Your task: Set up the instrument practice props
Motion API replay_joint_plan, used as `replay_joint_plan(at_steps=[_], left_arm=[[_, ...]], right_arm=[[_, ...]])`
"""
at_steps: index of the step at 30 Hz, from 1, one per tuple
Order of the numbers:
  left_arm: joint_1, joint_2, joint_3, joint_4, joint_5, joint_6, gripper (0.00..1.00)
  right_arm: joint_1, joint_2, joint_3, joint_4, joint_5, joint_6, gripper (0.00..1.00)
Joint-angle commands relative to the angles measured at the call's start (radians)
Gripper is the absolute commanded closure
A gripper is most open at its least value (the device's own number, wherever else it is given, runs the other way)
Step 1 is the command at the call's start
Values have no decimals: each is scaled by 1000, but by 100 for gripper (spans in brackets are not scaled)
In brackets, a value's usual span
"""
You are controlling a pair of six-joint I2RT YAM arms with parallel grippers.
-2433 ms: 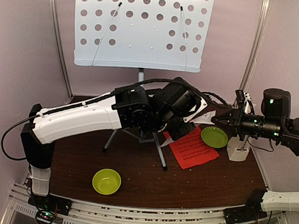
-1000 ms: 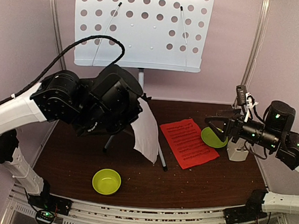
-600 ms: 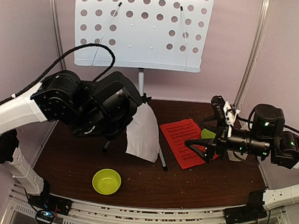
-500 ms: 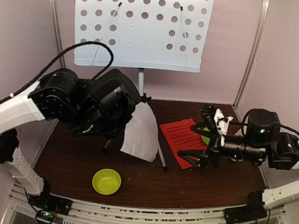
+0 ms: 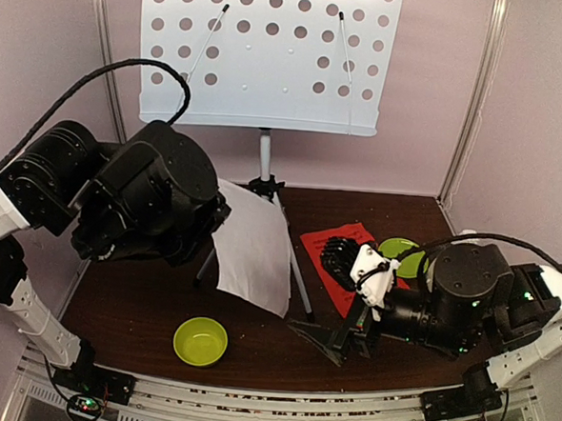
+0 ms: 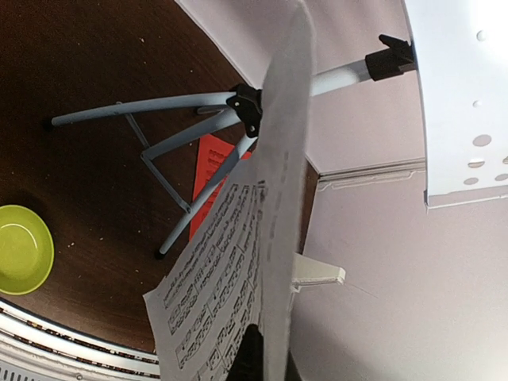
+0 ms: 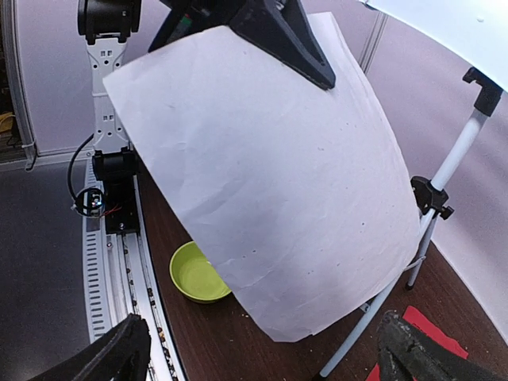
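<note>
Holding the white printed sheet-music page (image 5: 255, 252) off the surface (image 5: 141, 307), left claw (image 6: 258, 357) looks pinched on its edge (mostly hidden), presumably meant for the pale perforated-metal music stand (image 5: 267, 52); right claw (image 7: 266, 353) spread wide, empty.

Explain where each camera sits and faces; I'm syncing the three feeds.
Top external: above and behind the bases, looking down on the table and music stand; left arm and right arm show.
Left wrist: looks along the held white page toward the tripod legs; dark fingertips show on both sides of the page.
Right wrist: well above the table, faces that page's blank back; both open fingertips show.
Shared: both wrist views catch the page and lime bowl.
</note>
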State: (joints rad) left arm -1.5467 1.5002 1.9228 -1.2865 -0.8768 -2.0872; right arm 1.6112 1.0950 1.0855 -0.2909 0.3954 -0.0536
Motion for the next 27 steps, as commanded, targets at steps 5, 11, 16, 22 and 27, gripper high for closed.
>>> replay_joint_plan(at_steps=[5,11,16,22,27], left_arm=[[-60,-9,46,-104,-142,-535,100],[-88,-39,26,-140,-185,-565,100],[-104,-75,2,-181,-190,-568,100],[-89,-169,-125,-211,-195,-570,100],[-45,-213,-149,-281,-154,-569,100]], right_arm=[[117,115,114,39,151,-54,0],[120,167,139,59,149,-74,0],[119,171,132,84,140,-74,0],[120,153,96,106,169,-65,0],[118,170,103,112,182,-71,0]])
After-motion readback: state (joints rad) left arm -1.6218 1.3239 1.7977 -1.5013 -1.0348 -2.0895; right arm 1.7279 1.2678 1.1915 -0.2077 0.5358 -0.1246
